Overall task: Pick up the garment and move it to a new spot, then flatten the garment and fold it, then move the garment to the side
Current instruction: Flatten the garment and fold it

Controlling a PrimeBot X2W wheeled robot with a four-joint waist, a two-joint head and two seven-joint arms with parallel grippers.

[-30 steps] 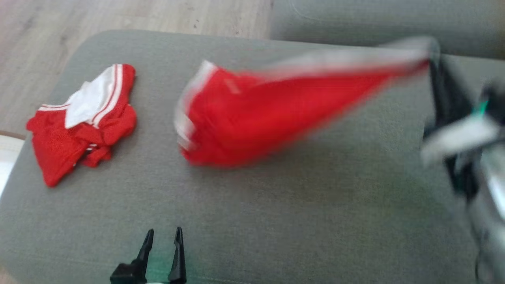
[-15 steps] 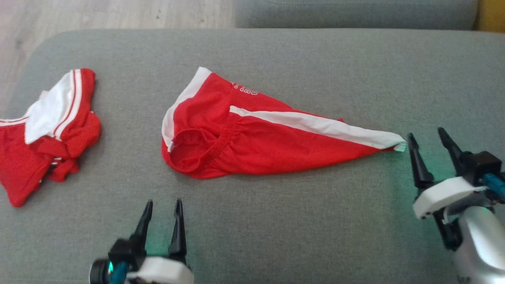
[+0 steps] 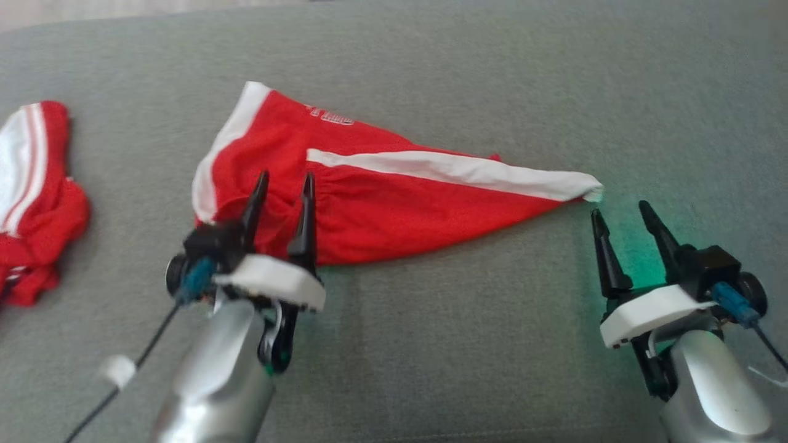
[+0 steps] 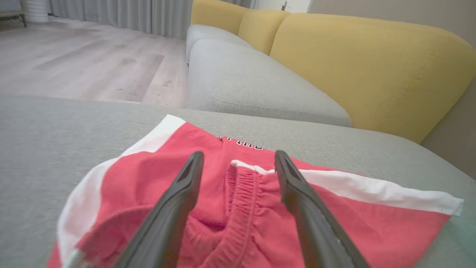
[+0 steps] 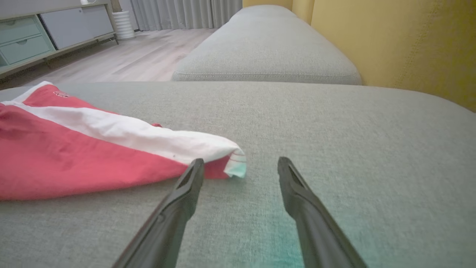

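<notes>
Now both grippers stand open and empty, and the garment [image 3: 394, 203] lies on the grey cushion [image 3: 462, 344].

From the head view, you see the red garment with its white band stretched left to right across the middle of the cushion, tapering to a point on the right. Your left gripper [image 3: 286, 176] has its fingers spread over the garment's near-left end, and your right gripper [image 3: 619, 208] is spread just near of the pointed tip. A second red-and-white garment [image 3: 31, 203] lies crumpled at the far left. In the left wrist view, your left gripper's wide-set fingers [image 4: 178, 201] straddle the gathered elastic edge; you cannot tell whether they touch it. In the right wrist view, your right gripper grips nothing, its left finger [image 5: 186, 190] just beside the tip, with a yellow backrest [image 5: 409, 44] beyond.
</notes>
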